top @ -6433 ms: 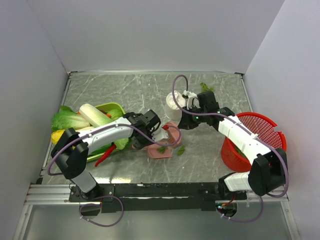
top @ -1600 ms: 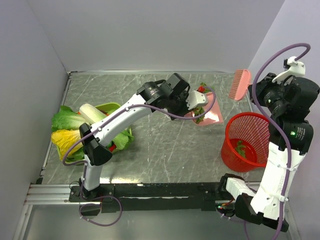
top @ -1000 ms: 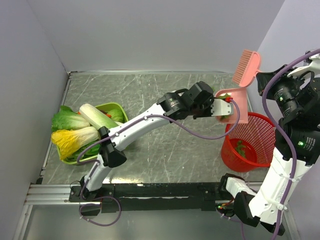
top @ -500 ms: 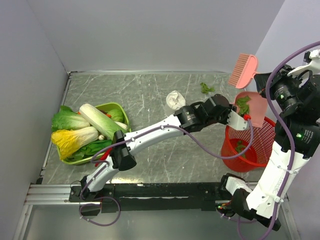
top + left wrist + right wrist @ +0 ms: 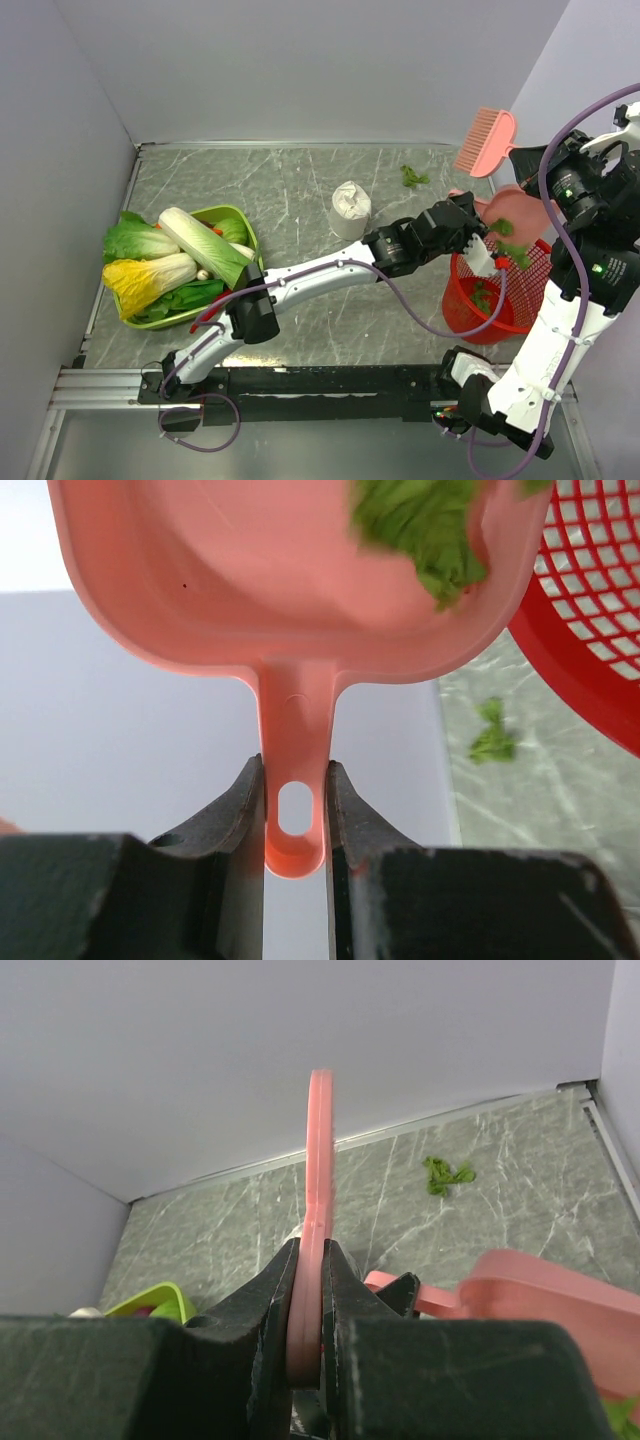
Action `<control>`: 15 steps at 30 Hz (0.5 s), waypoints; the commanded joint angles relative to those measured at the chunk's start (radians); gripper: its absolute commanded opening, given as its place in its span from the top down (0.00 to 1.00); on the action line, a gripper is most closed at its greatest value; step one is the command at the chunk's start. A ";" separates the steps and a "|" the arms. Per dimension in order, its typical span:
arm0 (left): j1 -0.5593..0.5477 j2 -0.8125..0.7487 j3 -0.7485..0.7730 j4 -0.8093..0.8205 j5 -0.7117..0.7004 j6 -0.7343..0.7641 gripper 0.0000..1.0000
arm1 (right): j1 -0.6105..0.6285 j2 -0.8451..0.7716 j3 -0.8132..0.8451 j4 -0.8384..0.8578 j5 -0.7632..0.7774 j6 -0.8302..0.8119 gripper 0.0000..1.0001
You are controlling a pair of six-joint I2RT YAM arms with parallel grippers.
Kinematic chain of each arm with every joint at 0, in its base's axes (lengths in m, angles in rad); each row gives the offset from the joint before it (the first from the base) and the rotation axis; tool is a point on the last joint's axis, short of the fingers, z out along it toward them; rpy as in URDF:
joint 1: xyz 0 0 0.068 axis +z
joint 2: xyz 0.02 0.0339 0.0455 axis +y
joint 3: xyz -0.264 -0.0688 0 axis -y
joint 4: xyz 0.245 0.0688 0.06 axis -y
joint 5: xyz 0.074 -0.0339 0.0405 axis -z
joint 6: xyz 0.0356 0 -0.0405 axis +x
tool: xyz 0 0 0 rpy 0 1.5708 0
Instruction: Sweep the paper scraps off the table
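Bright even light, soft shadows, blurred greens in left wrist view

Far right: red mesh basket [image 5: 462, 312] stood upright, mouth open to top view. Above its far rim, pink dustpan [image 5: 532, 207] hung tilted, pan mouth dipped toward basket. Higher and apart from it, pink brush [image 5: 486, 142] was raised, toothed head uppermost. Mid-field: white crumpled lump [image 5: 349, 208] sat alone. Left side: lime-green tray [image 5: 236, 212] was heaped with long pale cabbage [image 5: 200, 245], yellow-leafed cabbage [image 5: 150, 278] and green lettuce [image 5: 135, 240] (leaves overhung the rim).
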 commanded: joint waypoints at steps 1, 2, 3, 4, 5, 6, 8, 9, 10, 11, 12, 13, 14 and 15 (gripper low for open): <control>-0.019 -0.041 -0.031 0.201 -0.018 0.220 0.99 | -0.015 -0.009 0.006 0.049 -0.027 0.030 1.00; -0.019 -0.049 -0.051 0.233 -0.012 0.238 0.99 | -0.016 -0.012 0.009 0.049 -0.028 0.032 1.00; -0.019 -0.049 -0.053 0.244 -0.007 0.264 0.99 | -0.018 -0.012 0.009 0.049 -0.029 0.032 1.00; -0.024 -0.046 -0.044 0.244 -0.004 0.269 0.99 | -0.018 -0.012 0.009 0.049 -0.032 0.032 1.00; -0.028 -0.046 -0.025 0.232 0.002 0.267 0.99 | -0.021 -0.012 0.009 0.049 -0.032 0.035 1.00; -0.030 -0.049 -0.024 0.235 0.011 0.266 0.99 | -0.024 -0.010 0.011 0.049 -0.033 0.035 1.00; -0.025 -0.060 -0.040 0.274 0.017 0.269 0.99 | -0.026 -0.010 0.012 0.047 -0.035 0.035 1.00; -0.024 -0.060 -0.037 0.262 0.011 0.269 0.99 | -0.027 -0.010 0.012 0.047 -0.036 0.033 1.00; -0.025 -0.061 -0.036 0.255 0.003 0.264 0.99 | -0.027 -0.013 0.011 0.049 -0.035 0.035 1.00; -0.028 -0.079 -0.059 0.255 0.012 0.260 0.99 | -0.029 -0.015 0.009 0.049 -0.036 0.036 1.00; -0.030 -0.089 -0.075 0.282 0.020 0.231 0.99 | -0.029 -0.013 0.006 0.049 -0.039 0.038 1.00; -0.028 -0.095 -0.088 0.290 0.019 0.220 0.99 | -0.032 -0.016 0.000 0.050 -0.041 0.042 1.00; -0.028 -0.087 -0.079 0.276 0.005 0.214 0.99 | -0.033 -0.015 -0.002 0.050 -0.045 0.044 1.00; -0.033 -0.084 -0.076 0.264 -0.019 0.202 0.99 | -0.033 -0.016 -0.005 0.050 -0.048 0.045 1.00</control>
